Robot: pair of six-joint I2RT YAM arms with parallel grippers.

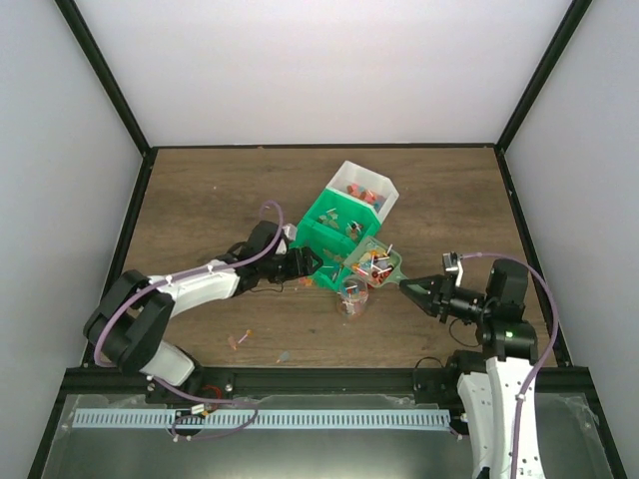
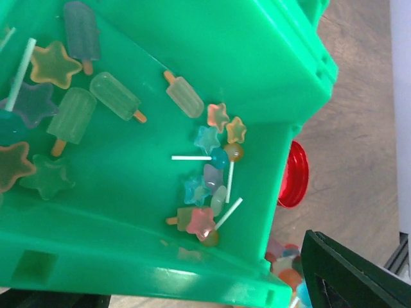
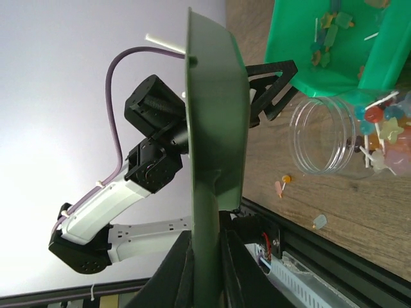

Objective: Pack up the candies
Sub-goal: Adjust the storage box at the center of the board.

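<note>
Apparently scoop (image 1: 392, 261) with candies (image 1: 371, 263) overhangs jar (image 1: 351, 299) rim beside bin (image 1: 329, 225).

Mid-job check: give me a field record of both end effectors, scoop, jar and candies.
left end effector: open, at the green bin's lower rim
right end effector: shut on the green scoop's handle
jar: upright, open-topped, beside the bin
candies: heaped at the scoop's bowl next to the jar
stray candies: a few on the table, near side
</note>
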